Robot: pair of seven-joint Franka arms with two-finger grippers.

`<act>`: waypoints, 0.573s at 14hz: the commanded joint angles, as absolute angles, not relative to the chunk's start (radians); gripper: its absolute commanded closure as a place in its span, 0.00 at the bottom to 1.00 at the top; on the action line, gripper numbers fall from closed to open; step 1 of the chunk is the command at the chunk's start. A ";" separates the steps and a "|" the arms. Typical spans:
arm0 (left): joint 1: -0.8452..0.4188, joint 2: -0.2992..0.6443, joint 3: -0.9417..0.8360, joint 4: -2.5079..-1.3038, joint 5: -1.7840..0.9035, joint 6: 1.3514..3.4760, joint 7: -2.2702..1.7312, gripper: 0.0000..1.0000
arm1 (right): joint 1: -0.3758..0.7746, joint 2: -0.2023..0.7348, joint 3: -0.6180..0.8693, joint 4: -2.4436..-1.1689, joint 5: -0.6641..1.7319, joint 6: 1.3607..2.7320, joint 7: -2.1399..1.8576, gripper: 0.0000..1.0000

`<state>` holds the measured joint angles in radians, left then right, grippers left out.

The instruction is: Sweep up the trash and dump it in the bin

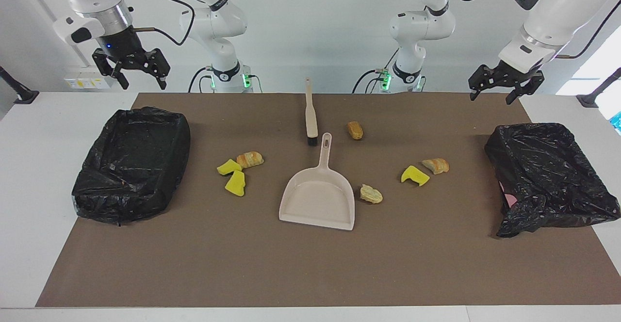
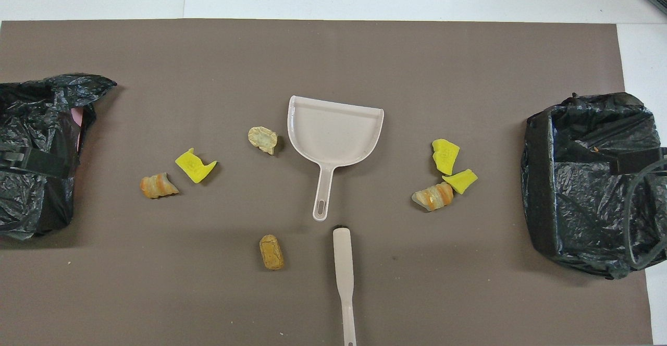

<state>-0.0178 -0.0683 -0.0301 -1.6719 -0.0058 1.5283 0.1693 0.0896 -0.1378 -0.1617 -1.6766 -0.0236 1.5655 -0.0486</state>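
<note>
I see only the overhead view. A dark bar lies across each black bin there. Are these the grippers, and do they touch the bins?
Observer: They are the grippers. The right gripper hangs high in the air at the right arm's end of the table, well clear of the bin there.
Operator: And the left one?
Observer: The left gripper is also up in the air, at the left arm's end of the table, and touches nothing.
Operator: Are their fingers open or shut?
Observer: Both are open, and both are empty.
</note>
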 commanded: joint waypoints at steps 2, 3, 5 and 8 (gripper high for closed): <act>-0.103 -0.112 -0.023 -1.788 -0.006 1.617 0.117 0.00 | 0.081 -0.150 -0.160 -1.693 -0.018 1.572 -0.067 0.00; -0.124 -0.117 -0.023 -1.816 -0.006 1.641 0.095 0.00 | 0.081 -0.152 -0.160 -1.695 -0.018 1.571 -0.067 0.00; -0.178 -0.130 -0.023 -1.870 -0.006 1.692 0.020 0.00 | 0.081 -0.152 -0.160 -1.695 -0.018 1.571 -0.067 0.00; -0.244 -0.156 -0.025 -1.946 -0.008 1.759 -0.060 0.00 | 0.081 -0.152 -0.161 -1.695 -0.018 1.569 -0.067 0.00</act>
